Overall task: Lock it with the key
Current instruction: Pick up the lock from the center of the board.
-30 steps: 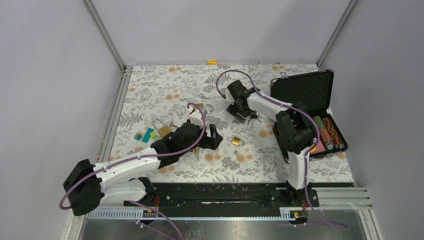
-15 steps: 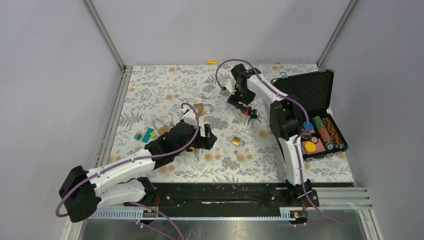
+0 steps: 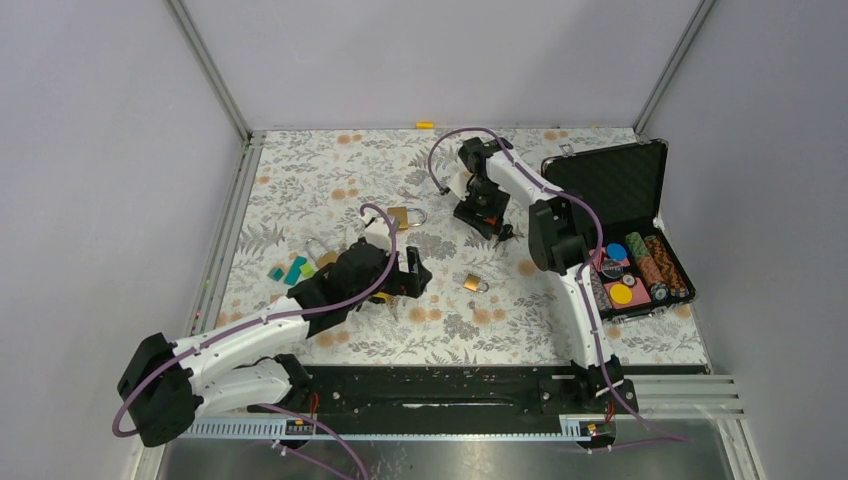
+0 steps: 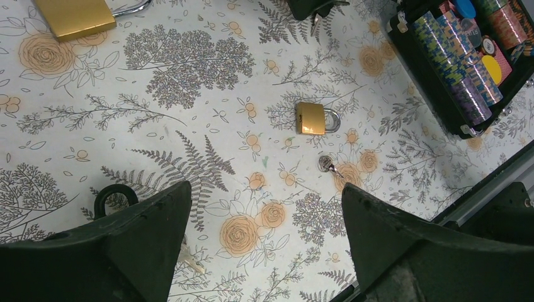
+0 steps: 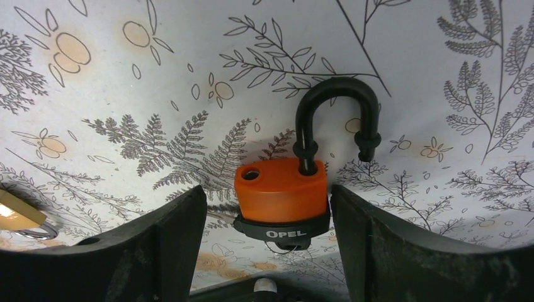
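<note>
**While both hands stand apart, the open orange padlock waits between the right fingers**

Since the left hand hovers with its fingers wide and holds nothing, its nearest things lie ahead on the worktop. They are a small brass padlock lying flat and a loose key just beside it, on the hand's side. Further right, the right hand is low over the worktop, fingers spread either side of the orange padlock, not yet clamped. The padlock's long axis runs straight away from that hand, with the black shackle outermost and standing open, one leg free. Its keyhole end faces the palm, hidden. The right arm is plainly nearer; closing on the body looks next.
</note>
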You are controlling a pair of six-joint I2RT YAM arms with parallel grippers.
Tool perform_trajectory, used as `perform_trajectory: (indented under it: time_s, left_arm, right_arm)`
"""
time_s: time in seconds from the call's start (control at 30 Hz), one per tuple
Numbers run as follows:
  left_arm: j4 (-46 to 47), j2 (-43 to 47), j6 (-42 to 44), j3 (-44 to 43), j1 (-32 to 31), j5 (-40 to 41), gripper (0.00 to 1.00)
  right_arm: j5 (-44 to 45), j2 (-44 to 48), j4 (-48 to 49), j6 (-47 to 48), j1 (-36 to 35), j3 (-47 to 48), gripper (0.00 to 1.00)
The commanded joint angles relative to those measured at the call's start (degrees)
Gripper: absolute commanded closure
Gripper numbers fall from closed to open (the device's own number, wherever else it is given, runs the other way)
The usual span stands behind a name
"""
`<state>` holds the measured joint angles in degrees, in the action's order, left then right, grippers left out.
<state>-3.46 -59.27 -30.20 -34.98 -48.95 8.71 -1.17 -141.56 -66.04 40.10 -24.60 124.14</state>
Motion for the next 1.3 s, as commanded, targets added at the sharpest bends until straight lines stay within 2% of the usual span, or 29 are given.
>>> perform_trajectory:
  time_s: [0.0,0.17,0.27,0.47,0.63,0.7,0.83,1.0,1.1,1.27]
  left_arm:
    - [0.89,1.88,0.79,0.47,0.73,-0.73,0.12]
    - [0.56,2.72,0.51,0.78,1.11,-0.82,0.12]
    - [0.41,3.42,0.05,0.72,1.10,-0.80,0.12]
    - [1.23,5.51,-1.35,0.57,1.20,-1.15,0.12]
    - [2.52,6.27,-1.99,-1.01,1.14,-2.11,0.12]
    - [2.58,5.96,-2.20,-2.45,1.06,-2.24,0.12]
    - [3.20,4.53,-1.58,-5.69,0.99,-2.54,0.12]
    - [6.59,4.07,4.27,-9.52,-0.80,-1.26,0.10]
    - [8.72,5.76,8.36,-10.54,-2.51,-0.84,0.08]
    - [14.25,6.63,13.37,-11.06,-6.03,-1.07,0.05]
  right_arm:
    - [0.00,-0.56,-2.41,-1.50,0.34,2.89,0.31]
    - [0.49,1.02,-1.80,-3.21,0.34,2.36,0.70]
    - [-0.23,4.84,0.25,-4.87,0.34,0.41,0.78]
    - [-9.44,23.54,16.60,-11.02,0.27,-15.52,0.76]
    - [-16.87,40.14,35.26,-24.89,0.25,-30.32,0.74]
    - [-17.71,46.03,42.95,-33.88,0.25,-35.77,0.72]
    - [-15.31,59.05,60.79,-59.30,0.25,-48.53,0.68]
    - [-18.51,72.15,85.57,-88.57,0.25,-66.91,0.70]
    - [-15.26,77.95,87.48,-100.76,0.09,-72.47,0.70]
    - [-8.17,87.27,84.61,-110.14,-0.58,-79.04,0.69]
